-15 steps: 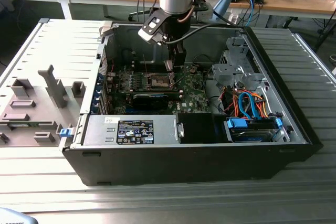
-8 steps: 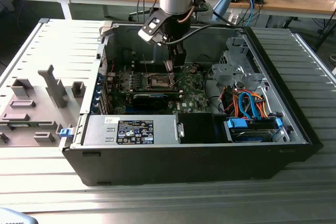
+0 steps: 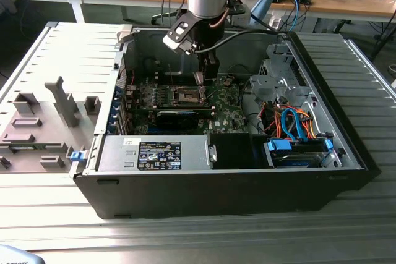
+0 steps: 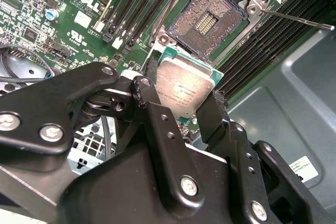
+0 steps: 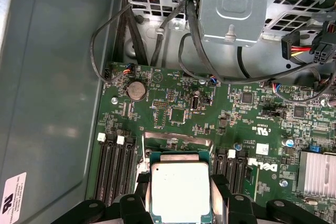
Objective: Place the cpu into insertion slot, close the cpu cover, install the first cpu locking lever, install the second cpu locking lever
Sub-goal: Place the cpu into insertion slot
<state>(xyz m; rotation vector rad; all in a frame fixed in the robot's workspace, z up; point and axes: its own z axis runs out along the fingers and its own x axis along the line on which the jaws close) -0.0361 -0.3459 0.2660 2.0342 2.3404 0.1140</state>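
My gripper (image 4: 181,98) is shut on the cpu (image 4: 184,88), a flat square chip with a pale silvery face and a green edge, pinched between two black fingers (image 4: 210,114). In the first wrist view the cpu (image 5: 180,190) sits between the fingers (image 5: 140,195) over the green board. The insertion slot (image 4: 202,22) lies uncovered just beyond the chip, its brownish contact field bare inside a silver rim. A thin locking lever (image 4: 299,21) sticks out from one corner of it. In the exterior view the gripper (image 3: 207,77) hangs inside the case, just above and to the right of the slot (image 3: 187,96).
Long black memory slots (image 4: 131,9) flank the socket on both sides. A grey drive cage (image 5: 231,3) with cables (image 5: 210,72) stands past the board, and a finned heat sink (image 5: 317,171) sits at one side. The power supply (image 3: 154,153) and the case walls (image 3: 346,122) close in the space.
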